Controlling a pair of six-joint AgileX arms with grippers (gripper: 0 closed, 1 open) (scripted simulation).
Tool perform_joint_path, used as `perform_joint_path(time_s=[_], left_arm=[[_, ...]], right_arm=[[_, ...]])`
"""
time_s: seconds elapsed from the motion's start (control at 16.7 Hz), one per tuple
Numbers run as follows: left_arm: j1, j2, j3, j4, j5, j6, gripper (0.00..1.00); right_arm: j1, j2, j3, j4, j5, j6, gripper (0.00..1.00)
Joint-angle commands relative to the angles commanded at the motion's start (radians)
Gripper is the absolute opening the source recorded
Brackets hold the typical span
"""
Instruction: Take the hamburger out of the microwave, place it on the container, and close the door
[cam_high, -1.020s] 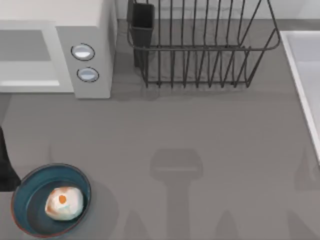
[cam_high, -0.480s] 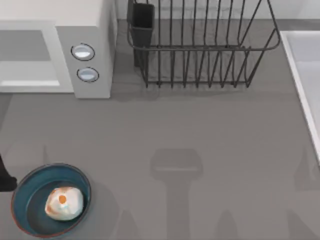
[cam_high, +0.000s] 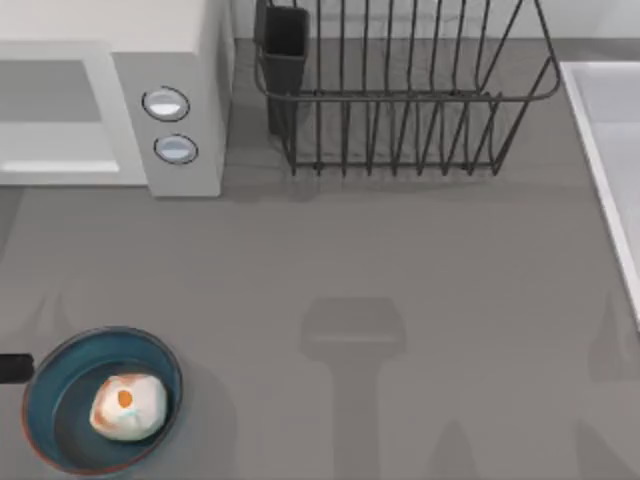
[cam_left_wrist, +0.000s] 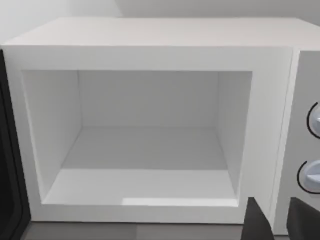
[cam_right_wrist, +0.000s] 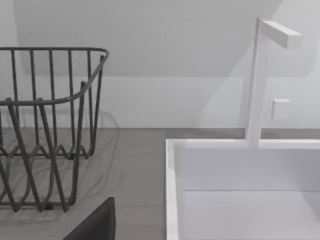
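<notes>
Cream-white, the hamburger rests in the container, well in front of the microwave. Beside the container, the left arm has drawn back since a second ago, its jaws slightly parted. Cavity empty; the door remains open.

Left arm barely in at nine o'clock of the top view, a dark stub low on that edge. Left gripper at five o'clock of its wrist view, two dark fingertips with a gap between them, clasping nothing. Right gripper at seven o'clock of its wrist view, a dark wedge.
</notes>
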Motion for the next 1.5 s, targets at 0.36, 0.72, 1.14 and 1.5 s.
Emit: perform_joint_path(time_s=[0.36, 0.72, 1.14, 1.5], left_arm=[[0.000, 0.000, 0.000, 0.000, 0.000, 0.000, 0.00], [0.042, 0.008, -0.001, 0.009, 0.043, 0.000, 0.00], [0.196, 0.032, -0.006, 0.038, 0.196, 0.000, 0.00], [0.128, 0.043, 0.006, 0.042, 0.128, 0.002, 0.00]], right_arm=[[0.000, 0.000, 0.000, 0.000, 0.000, 0.000, 1.00], [0.000, 0.000, 0.000, 0.000, 0.000, 0.000, 1.00], [0.000, 0.000, 0.000, 0.000, 0.000, 0.000, 1.00], [0.000, 0.000, 0.000, 0.000, 0.000, 0.000, 1.00]])
